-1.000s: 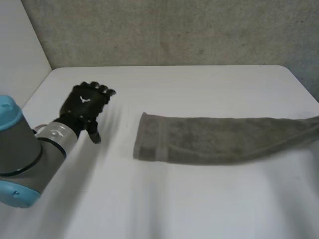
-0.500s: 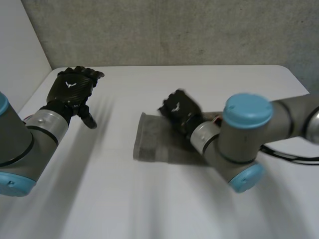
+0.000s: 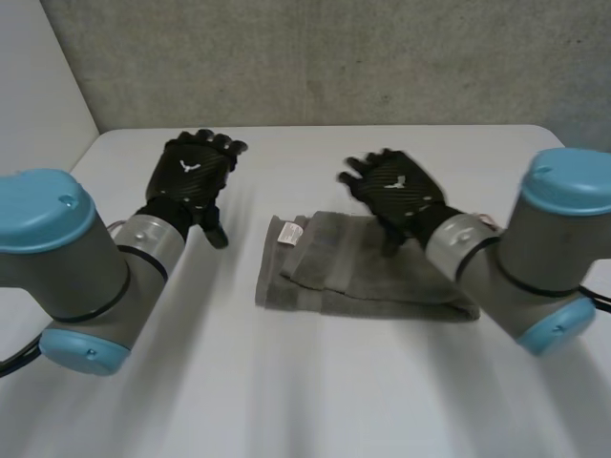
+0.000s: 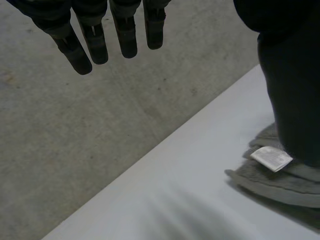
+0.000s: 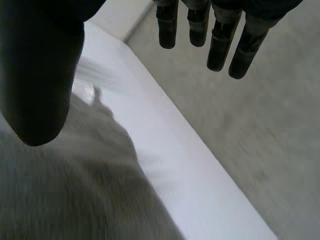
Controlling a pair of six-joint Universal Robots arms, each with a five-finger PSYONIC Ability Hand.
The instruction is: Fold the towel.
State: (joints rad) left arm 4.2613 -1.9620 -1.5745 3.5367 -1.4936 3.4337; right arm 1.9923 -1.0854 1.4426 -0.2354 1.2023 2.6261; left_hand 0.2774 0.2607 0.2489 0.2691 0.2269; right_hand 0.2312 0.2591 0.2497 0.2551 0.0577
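The folded towel (image 3: 372, 286) lies flat (label (image 3: 286, 234) upward). Left hand (image 3: 191, 175) and right hand (image 3: 399, 189) hover, fingers loose, apparently touching nothing.

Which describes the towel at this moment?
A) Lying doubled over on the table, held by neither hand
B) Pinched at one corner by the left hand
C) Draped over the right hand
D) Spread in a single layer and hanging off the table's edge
A: the towel lies in layers on the table, while the left hand beside it and the right hand over it both have straight fingers and hold nothing.
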